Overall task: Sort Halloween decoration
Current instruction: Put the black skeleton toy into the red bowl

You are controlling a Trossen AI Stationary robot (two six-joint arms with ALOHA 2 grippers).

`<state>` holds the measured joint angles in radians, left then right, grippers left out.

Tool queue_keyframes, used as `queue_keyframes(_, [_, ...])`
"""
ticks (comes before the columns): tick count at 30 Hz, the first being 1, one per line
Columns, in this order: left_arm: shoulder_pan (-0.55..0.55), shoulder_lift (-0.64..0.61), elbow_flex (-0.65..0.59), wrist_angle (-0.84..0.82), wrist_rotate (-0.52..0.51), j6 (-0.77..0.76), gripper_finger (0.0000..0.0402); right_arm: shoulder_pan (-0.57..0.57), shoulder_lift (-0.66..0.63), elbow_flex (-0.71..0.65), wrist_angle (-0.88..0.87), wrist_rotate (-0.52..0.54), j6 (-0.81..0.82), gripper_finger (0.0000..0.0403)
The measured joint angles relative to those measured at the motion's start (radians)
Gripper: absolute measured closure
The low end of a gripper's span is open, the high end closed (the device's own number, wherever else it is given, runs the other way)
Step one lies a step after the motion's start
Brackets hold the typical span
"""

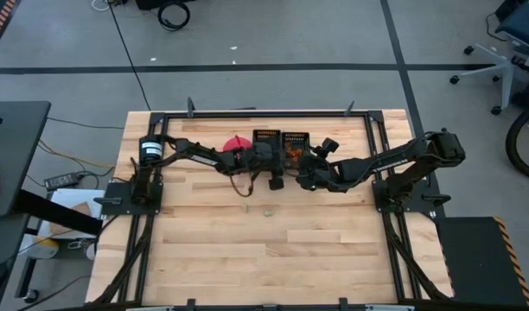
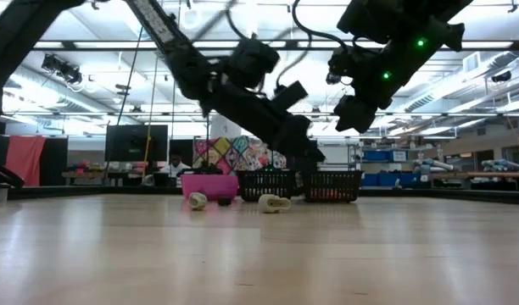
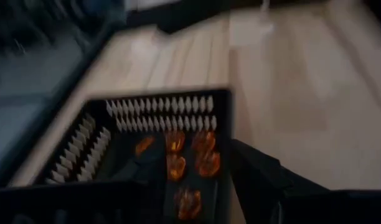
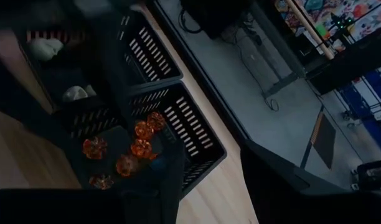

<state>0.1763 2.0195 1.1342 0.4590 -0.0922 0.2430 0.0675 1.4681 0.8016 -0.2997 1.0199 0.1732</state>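
Sorting is at the drop-off step, as I judge it: my left pincer hangs directly over the orange tray with its fingers apart and nothing between them, and orange pieces lie on the tray floor beneath. My right pincer waits just beside that tray, on the side away from the pink bowl; its fingers are also apart and empty. A second tray touches the orange tray on the bowl side and holds a couple of pale pieces. Two more pale pieces lie loose on the table, well in front of the orange tray. The next move, I think, calls for lifting clear of the tray wall, swinging out to those strays or to the bowl, and pinching one tiny piece without scattering the rest. The table is light wooden planking in a black frame. Beyond the orange tray the room is a wide workshop with ceiling strip lights, a colourful patterned panel, and a person seated far off.
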Motion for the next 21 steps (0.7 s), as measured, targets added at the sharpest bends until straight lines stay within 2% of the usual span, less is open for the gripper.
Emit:
queue_keyframes(6, [-0.066,-0.144,-0.195,0.146,-0.022,0.113,0.0277,0.016,0.0,-0.093,0.222,-0.001,-0.106,0.0241])
queue_keyframes(11, [-0.106,-0.293,-0.334,0.065,-0.023,0.089,0.0281,0.032,0.0,-0.159,0.472,-0.078,-0.247,0.0241])
queue_keyframes(14, [-0.12,-0.371,-0.395,-0.024,-0.017,0.049,0.0281,0.032,0.0,-0.188,0.596,-0.174,-0.299,0.0241])
queue_keyframes(18, [-0.134,-0.433,-0.465,-0.131,0.087,0.029,0.0281,0.032,0.001,-0.222,0.713,-0.303,-0.363,0.0241])
queue_keyframes(21, [-0.138,-0.445,-0.503,-0.122,0.139,-0.017,0.0281,0.03,0.005,-0.233,0.758,-0.357,-0.384,0.0241])
